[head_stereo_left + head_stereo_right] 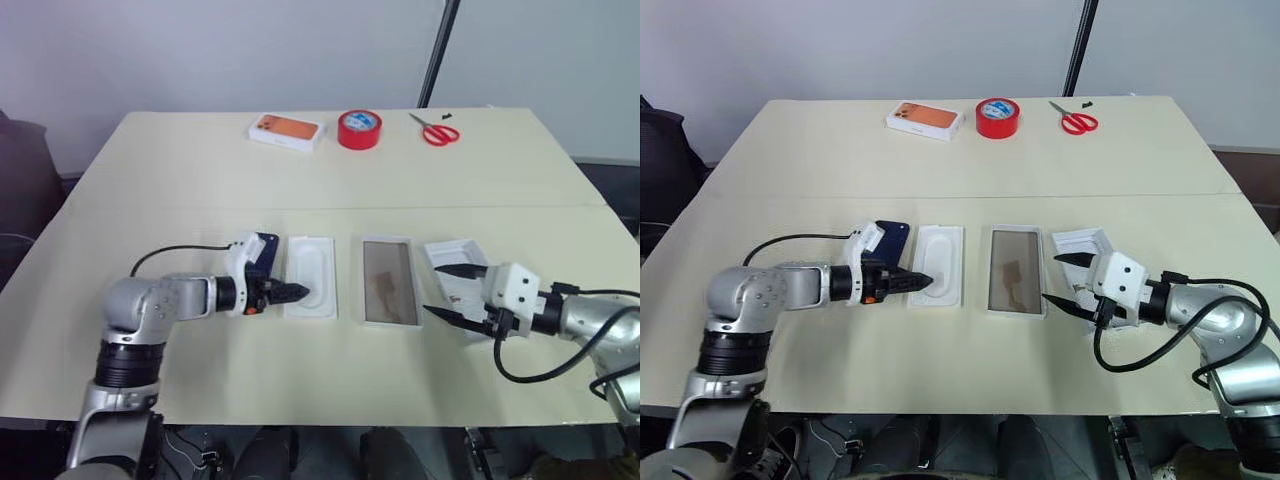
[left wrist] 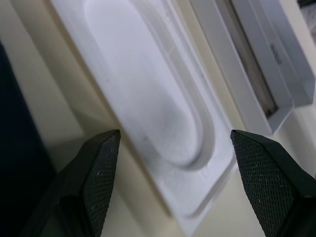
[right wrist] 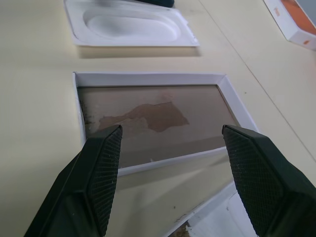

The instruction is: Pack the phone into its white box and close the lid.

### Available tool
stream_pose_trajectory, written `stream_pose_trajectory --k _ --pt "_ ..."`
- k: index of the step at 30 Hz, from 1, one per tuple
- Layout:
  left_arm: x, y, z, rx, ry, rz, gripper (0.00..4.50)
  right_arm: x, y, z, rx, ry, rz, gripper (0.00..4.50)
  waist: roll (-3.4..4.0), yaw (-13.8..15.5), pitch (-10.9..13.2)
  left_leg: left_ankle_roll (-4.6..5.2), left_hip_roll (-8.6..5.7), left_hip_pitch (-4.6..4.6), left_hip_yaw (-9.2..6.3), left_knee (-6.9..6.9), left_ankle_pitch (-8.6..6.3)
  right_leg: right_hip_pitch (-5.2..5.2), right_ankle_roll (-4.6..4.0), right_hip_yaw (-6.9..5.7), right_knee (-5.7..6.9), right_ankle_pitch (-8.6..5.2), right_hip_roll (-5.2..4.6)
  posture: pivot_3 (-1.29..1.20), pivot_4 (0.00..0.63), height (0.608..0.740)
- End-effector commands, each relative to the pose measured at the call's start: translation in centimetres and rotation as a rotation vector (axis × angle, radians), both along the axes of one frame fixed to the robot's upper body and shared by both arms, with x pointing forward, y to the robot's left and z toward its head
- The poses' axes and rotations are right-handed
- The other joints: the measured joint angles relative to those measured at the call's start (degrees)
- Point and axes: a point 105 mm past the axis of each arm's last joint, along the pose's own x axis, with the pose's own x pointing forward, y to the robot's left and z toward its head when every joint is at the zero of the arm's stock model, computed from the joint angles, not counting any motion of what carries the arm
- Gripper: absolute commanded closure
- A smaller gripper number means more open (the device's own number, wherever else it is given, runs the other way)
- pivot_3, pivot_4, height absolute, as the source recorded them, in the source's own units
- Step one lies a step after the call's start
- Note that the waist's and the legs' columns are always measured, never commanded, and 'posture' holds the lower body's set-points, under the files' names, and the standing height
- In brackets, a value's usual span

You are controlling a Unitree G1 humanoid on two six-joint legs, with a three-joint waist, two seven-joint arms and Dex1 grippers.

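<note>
The phone [image 1: 266, 247], dark navy, lies on the table and is partly hidden behind my left wrist. My left gripper [image 1: 292, 293] is open just above the near end of a flat white insert [image 1: 311, 272] with an oval hollow. In the left wrist view that insert [image 2: 148, 98] spans the gap between the fingers [image 2: 101, 173], and the phone [image 2: 15, 148] is a dark edge beside it. The white box [image 1: 388, 282] sits in the middle with its grey-brown floor showing. My right gripper [image 1: 438, 292] is open, pointing at the box [image 3: 148, 113] from the right. Under it lies the lid [image 1: 455, 262].
At the far side of the table stand an orange-topped white carton [image 1: 287, 130], a red tape roll [image 1: 360, 129] and red scissors [image 1: 436, 131]. A seam in the tabletop [image 1: 400, 207] runs across behind the box parts. A black cable [image 1: 180, 252] trails from my left arm.
</note>
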Motion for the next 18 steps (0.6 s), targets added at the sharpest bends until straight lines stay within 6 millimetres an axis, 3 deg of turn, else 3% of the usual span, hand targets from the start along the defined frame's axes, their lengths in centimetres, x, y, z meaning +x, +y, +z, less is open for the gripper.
stream_pose_trajectory --k 1,3,5,10,11,15,18 --pt "-0.5 -0.5 -0.9 0.005 0.051 0.004 0.75 -0.1 0.3 1.3 0.005 -0.076 0.001 1.13 0.01 0.01 -0.01 0.0 0.0 0.02 0.0 0.0 0.0 0.01 0.0 0.0 0.0 0.0 0.0 0.0 0.15 0.74" --pt "-0.5 -1.1 -1.0 -0.014 0.067 0.008 0.97 -0.1 0.3 1.4 0.009 -0.085 -0.005 1.13 0.01 0.06 -0.01 0.0 -0.01 0.01 0.0 0.0 0.0 0.02 0.0 0.0 -0.01 0.0 0.0 0.0 0.15 0.74" --pt "-0.3 -1.3 -1.3 -0.007 0.077 0.018 1.65 -0.1 0.4 1.4 0.007 -0.091 -0.008 1.13 0.01 0.17 -0.01 0.0 -0.03 0.01 0.0 0.01 0.0 0.04 0.0 0.0 -0.02 0.0 -0.03 0.0 0.15 0.74" --pt "0.1 -1.1 -1.6 -0.01 0.098 0.05 4.19 -0.1 0.7 1.5 0.005 -0.1 -0.004 1.13 0.0 0.09 0.0 0.0 -0.04 0.01 0.0 0.0 0.0 0.02 0.0 0.0 -0.04 0.0 -0.03 0.0 0.15 0.74" --pt "0.1 -1.1 -1.5 -0.016 0.101 0.053 4.45 -0.2 0.9 1.6 0.009 -0.103 0.002 1.13 -0.01 0.09 0.0 0.0 -0.04 0.01 0.0 0.0 0.0 0.03 0.0 0.0 -0.04 0.0 -0.03 0.0 0.15 0.74" --pt "0.4 -0.8 -1.0 -0.032 0.094 0.076 4.45 -0.6 2.3 1.7 0.044 -0.088 0.048 1.13 -0.01 -0.1 0.0 0.0 -0.02 0.01 0.0 0.0 0.0 0.01 0.0 -0.01 -0.03 0.0 -0.01 0.0 0.15 0.74" --pt "0.7 -0.8 -0.3 -0.084 0.094 0.093 4.45 -1.7 4.8 0.2 0.079 -0.006 0.132 1.13 -0.01 -0.09 0.0 -0.01 0.0 0.01 -0.01 -0.01 0.01 0.01 0.0 -0.01 -0.02 0.0 0.02 0.0 0.15 0.74"
